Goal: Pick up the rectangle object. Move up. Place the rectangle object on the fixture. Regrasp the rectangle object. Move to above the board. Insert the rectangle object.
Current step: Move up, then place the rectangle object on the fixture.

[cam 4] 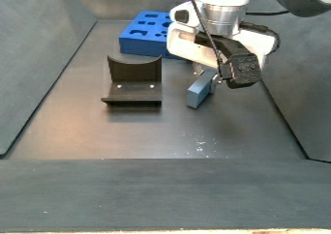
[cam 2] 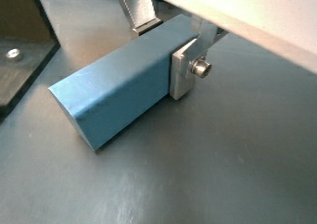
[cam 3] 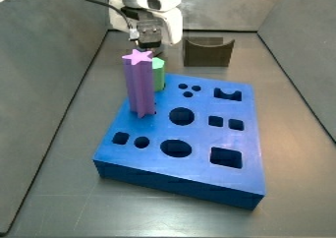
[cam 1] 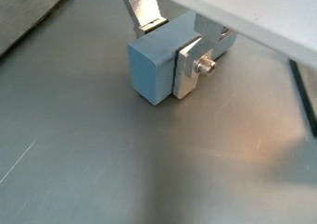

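The rectangle object (cam 2: 106, 98) is a steel-blue bar lying lengthwise low over the grey floor; its end face (cam 1: 151, 68) shows in a wrist view. My gripper (cam 2: 165, 54) (cam 1: 170, 50) is shut on it, one silver finger (cam 1: 191, 67) flat against each long side near one end. In a side view the gripper (cam 4: 210, 76) holds the bar (cam 4: 198, 91) just right of the dark fixture (cam 4: 132, 80), with the blue board (cam 4: 149, 30) farther back. Seen from the opposite side, the gripper (cam 3: 151, 30) sits behind the purple star post, which hides the bar.
On the board (cam 3: 197, 144) stand a tall purple star post (cam 3: 140, 83) and a green peg (cam 3: 157, 75); several cut-outs are open. The fixture (cam 3: 206, 50) stands beyond the board. Dark walls enclose the floor on both sides.
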You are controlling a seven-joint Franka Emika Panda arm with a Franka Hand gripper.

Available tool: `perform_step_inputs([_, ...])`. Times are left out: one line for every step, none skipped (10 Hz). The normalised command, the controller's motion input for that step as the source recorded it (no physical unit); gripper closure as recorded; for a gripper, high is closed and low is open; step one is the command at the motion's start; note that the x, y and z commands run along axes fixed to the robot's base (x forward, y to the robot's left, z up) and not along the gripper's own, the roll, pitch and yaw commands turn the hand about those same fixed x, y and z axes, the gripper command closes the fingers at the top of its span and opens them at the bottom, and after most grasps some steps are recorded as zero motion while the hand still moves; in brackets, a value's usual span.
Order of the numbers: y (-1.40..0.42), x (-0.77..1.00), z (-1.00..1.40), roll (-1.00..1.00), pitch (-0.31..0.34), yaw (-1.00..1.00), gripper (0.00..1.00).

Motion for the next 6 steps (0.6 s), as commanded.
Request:
perform_step_inputs([0.09, 0.00, 0.59, 0.02, -0.001, 0.01, 1.00])
perform_step_inputs([0.08, -0.03, 0.54, 0.02, 0.034, 0.00, 1.00])
perform_step_inputs([0.04, -0.03, 0.37, 0.02, 0.061, -0.02, 1.00])
perform_step_inputs([0.03, -0.03, 0.28, 0.02, 0.071, -0.02, 1.00])
perform_step_inputs([0.00, 0.00, 1.00, 0.00, 0.000, 0.00, 1.00])
perform_step_inputs([0.00, 0.00, 1.00, 0.00, 0.001, 0.00, 1.00])
